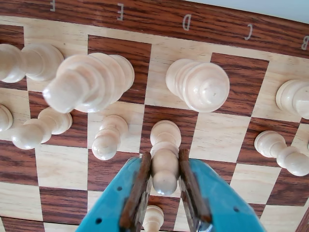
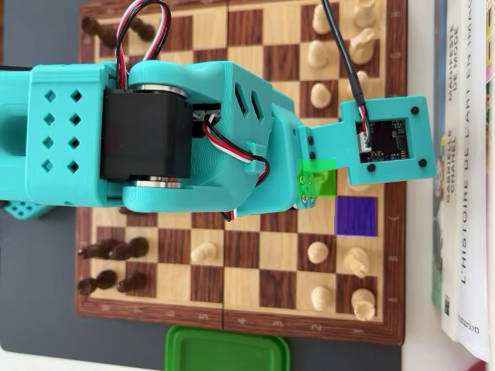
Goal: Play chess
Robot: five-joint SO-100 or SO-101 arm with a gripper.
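Observation:
In the wrist view my teal gripper (image 1: 164, 156) is shut on a white bishop (image 1: 165, 178). Its brown pads (image 1: 139, 189) press the bishop's neck from both sides, and the bishop's base rests on or just above a dark square of the wooden chessboard (image 1: 212, 131). In the overhead view the arm covers the middle of the board (image 2: 240, 255). The gripper (image 2: 309, 188) sits at a green-tinted square (image 2: 323, 179), next to a purple-tinted square (image 2: 356, 216). The held bishop is hidden there.
Two tall white pieces (image 1: 89, 82) (image 1: 200, 86) and white pawns (image 1: 108, 137) (image 1: 282, 152) stand close round the gripper. Overhead: dark pieces (image 2: 116, 251) at the left edge, white pieces (image 2: 340, 278) at the right, a lone white pawn (image 2: 204, 252), a green container (image 2: 226, 349), books (image 2: 464, 178).

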